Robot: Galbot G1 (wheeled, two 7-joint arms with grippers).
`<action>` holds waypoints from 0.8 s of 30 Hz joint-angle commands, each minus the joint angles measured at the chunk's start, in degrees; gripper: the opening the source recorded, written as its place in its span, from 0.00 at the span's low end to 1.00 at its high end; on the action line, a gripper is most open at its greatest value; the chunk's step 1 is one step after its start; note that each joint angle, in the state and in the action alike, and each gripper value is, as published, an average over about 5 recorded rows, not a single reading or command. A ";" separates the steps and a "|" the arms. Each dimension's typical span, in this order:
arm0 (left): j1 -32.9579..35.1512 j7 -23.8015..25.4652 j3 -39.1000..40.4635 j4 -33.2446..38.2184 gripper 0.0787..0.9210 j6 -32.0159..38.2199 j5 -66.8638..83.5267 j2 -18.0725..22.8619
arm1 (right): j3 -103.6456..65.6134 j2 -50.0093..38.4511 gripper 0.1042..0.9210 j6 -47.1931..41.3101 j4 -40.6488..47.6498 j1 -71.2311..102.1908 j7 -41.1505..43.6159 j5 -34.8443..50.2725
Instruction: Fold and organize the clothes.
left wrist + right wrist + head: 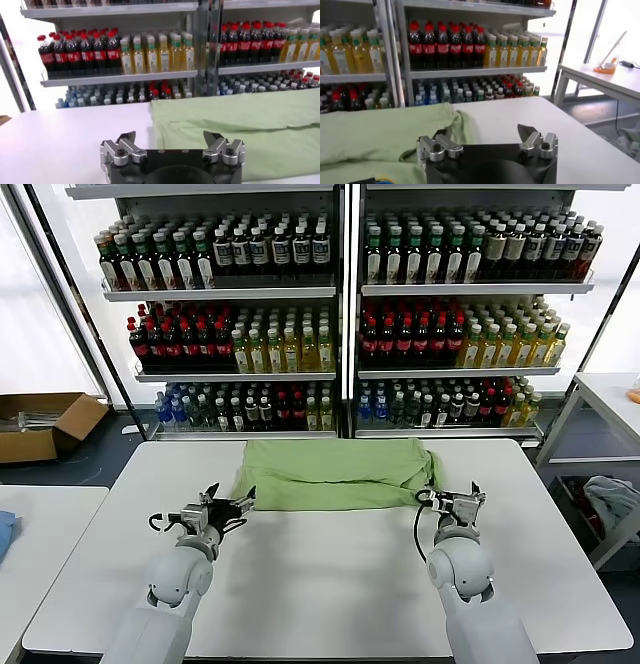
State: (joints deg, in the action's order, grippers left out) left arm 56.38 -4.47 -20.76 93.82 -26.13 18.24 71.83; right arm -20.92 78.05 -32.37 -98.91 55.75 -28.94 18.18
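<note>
A light green shirt (335, 473) lies folded into a wide band across the far middle of the white table (330, 584). My left gripper (229, 505) is open and empty, just off the shirt's near left corner. My right gripper (452, 497) is open and empty, just off the shirt's near right end. In the left wrist view the shirt (240, 130) lies ahead of the open gripper (170, 141). In the right wrist view the shirt (380, 135) lies ahead beside the open gripper (482, 136). The collar, buttons and printed patch are hidden.
Shelves of bottles (340, 314) stand behind the table. A cardboard box (45, 424) sits on the floor at left. A second white table (40, 534) with a small blue cloth (5, 534) is at left. Another table (610, 399) and a grey-blue cloth bundle (610, 499) are at right.
</note>
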 commanded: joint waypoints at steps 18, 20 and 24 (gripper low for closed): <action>-1.39 -2.60 1.19 -1.51 0.88 -6.87 7.94 0.42 | 1.93 0.82 0.88 -1.08 4.18 -0.42 -0.74 1.23; -1.41 -2.61 1.41 -1.77 0.88 -6.87 7.67 0.50 | 1.76 0.97 0.88 -1.06 4.57 -0.35 -0.72 1.26; -1.42 -2.59 1.83 -2.28 0.86 -6.87 6.93 0.56 | 1.24 1.16 0.84 -1.00 5.08 -0.08 -0.55 1.33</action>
State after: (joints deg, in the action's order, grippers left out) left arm 54.99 -6.91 -19.04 91.92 -32.21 24.22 72.39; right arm -19.92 79.17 -33.20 -94.52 55.84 -29.32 19.43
